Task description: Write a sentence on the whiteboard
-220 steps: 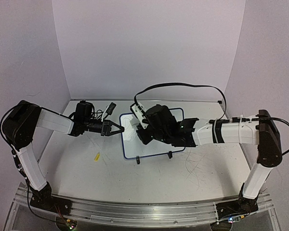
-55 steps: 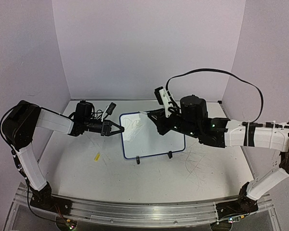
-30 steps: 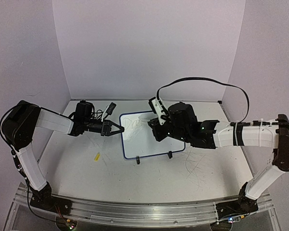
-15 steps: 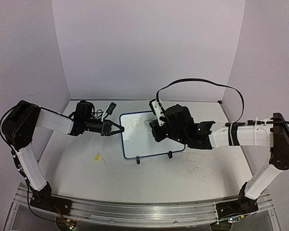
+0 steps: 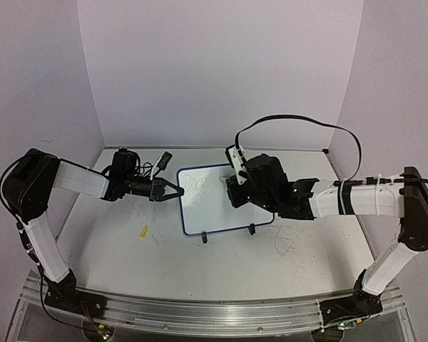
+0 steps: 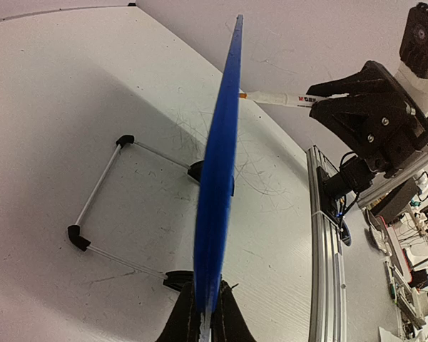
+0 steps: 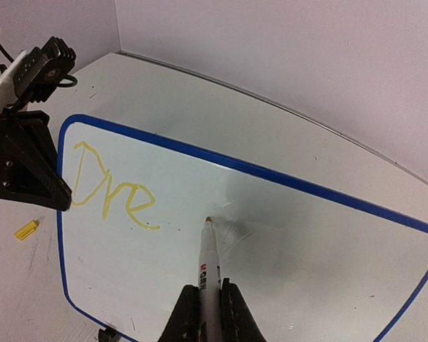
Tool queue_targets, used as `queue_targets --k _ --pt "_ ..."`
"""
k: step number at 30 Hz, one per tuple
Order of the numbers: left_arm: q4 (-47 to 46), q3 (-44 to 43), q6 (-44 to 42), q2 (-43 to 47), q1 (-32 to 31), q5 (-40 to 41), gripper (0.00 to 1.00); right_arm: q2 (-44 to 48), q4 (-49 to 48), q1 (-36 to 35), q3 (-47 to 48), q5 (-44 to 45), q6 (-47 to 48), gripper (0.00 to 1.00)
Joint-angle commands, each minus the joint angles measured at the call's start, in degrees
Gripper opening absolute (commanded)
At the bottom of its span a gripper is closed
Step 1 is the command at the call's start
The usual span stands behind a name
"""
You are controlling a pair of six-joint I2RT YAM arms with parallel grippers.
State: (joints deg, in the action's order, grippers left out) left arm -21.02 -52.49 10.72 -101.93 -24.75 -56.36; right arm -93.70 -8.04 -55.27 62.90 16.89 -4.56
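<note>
A: What is clearer from the right wrist?
B: Yellow letters [image 7: 110, 192] "Dre", upper left on the whiteboard [image 7: 314, 246]. The right gripper [image 7: 209, 305] pinches a marker [image 7: 208, 267], tip beside them. The left gripper [image 6: 205, 317] clamps the whiteboard's left edge.

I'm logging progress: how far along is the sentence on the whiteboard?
Done: the yellow letters "Dre" stand at the upper left of the whiteboard. In hand: the left gripper clamps the board's edge, and the right gripper holds a marker, its tip just right of the e. Left: the rest of the sentence; most of the board is bare.
</note>
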Motion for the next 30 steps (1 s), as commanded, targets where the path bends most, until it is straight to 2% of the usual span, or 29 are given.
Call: queue_targets --k 1,30 --pt "1.42 -1.62 -0.88 1.88 0.03 1.42 0.00 -0.93 -0.87 0.15 3.07 1.83 -0.03 0.00" --pt "1.50 -1.74 -0.88 1.72 0.04 1.13 0.00 -3.41 1.24 0.11 4.06 -4.51 -0.08 0.00"
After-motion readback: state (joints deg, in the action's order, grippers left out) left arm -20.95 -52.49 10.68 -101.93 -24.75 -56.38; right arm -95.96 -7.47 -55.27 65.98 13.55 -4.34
